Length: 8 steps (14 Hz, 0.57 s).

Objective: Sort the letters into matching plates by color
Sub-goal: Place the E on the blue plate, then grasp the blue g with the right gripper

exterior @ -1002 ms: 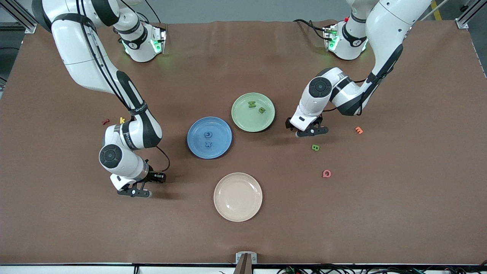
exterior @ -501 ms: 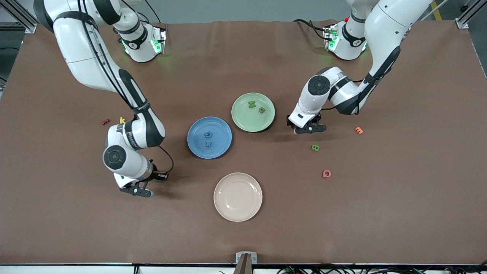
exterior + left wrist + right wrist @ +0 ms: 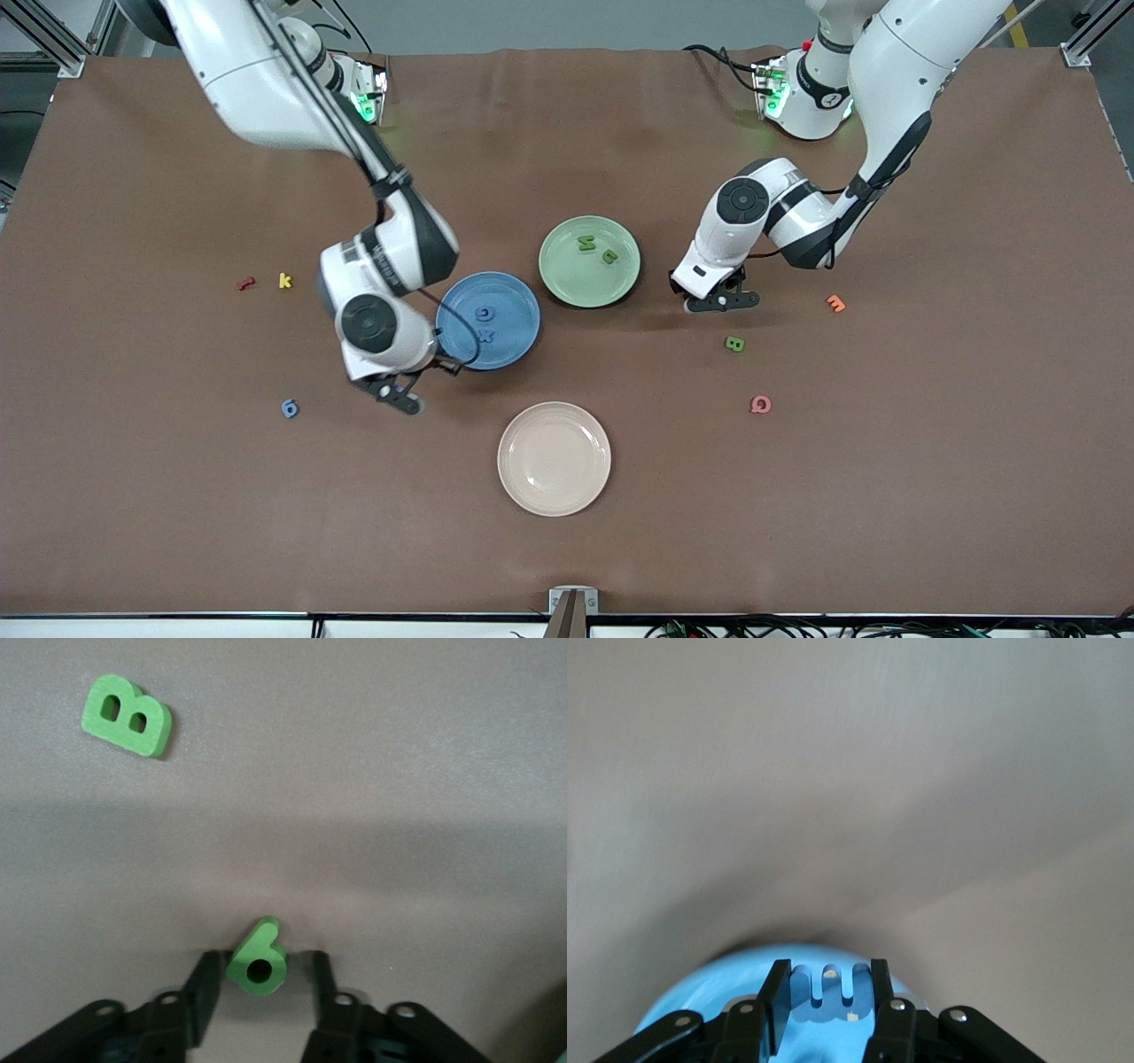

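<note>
My right gripper (image 3: 403,401) is shut on a blue comb-shaped letter (image 3: 830,992) and holds it over the edge of the blue plate (image 3: 509,301), which also shows in the right wrist view (image 3: 735,992). Two blue letters (image 3: 485,314) lie in that plate. The pale green plate (image 3: 567,275) holds two green letters (image 3: 586,243). My left gripper (image 3: 722,303) is low beside the green plate, open, with a green 6 (image 3: 257,958) between its fingers (image 3: 205,988). A green B (image 3: 734,343) (image 3: 127,716) lies close by. A blue 6 (image 3: 290,408) lies toward the right arm's end.
A cream plate (image 3: 554,458) sits nearer the front camera than the blue plate. A red piece (image 3: 245,283) and a yellow k (image 3: 284,281) lie toward the right arm's end. An orange piece (image 3: 835,303) and a pink Q (image 3: 760,404) lie toward the left arm's end.
My right arm has swung with the blue letter toward the blue plate, uncovering the blue 6 on the table. My left gripper has shifted only slightly.
</note>
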Each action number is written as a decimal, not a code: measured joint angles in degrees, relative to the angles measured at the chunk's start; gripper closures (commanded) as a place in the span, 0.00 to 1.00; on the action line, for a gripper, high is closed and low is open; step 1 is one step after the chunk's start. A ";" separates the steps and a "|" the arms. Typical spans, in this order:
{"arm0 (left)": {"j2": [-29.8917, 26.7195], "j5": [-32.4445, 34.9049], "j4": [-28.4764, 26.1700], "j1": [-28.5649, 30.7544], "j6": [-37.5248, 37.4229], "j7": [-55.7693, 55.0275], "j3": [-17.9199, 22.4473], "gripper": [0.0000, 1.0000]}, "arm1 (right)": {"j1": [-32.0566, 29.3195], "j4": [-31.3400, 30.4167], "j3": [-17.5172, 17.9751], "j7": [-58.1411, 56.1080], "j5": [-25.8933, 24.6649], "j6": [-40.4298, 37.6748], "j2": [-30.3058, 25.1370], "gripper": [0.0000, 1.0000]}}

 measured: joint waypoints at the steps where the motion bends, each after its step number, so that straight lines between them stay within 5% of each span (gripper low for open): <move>1: 0.07 0.22 -0.01 0.00 0.42 -0.01 0.16 0.70 | 0.95 -0.05 1.12 3.63 0.00 -0.70 0.00 0.01; 4: 0.09 1.21 0.00 0.11 1.99 -0.02 0.94 0.80 | 1.80 -0.37 3.24 9.65 0.00 -2.85 0.01 0.00; 8: 0.10 1.28 0.11 0.13 2.40 -0.19 1.12 0.82 | 1.36 -0.15 3.27 5.20 -0.16 -6.06 -0.78 0.00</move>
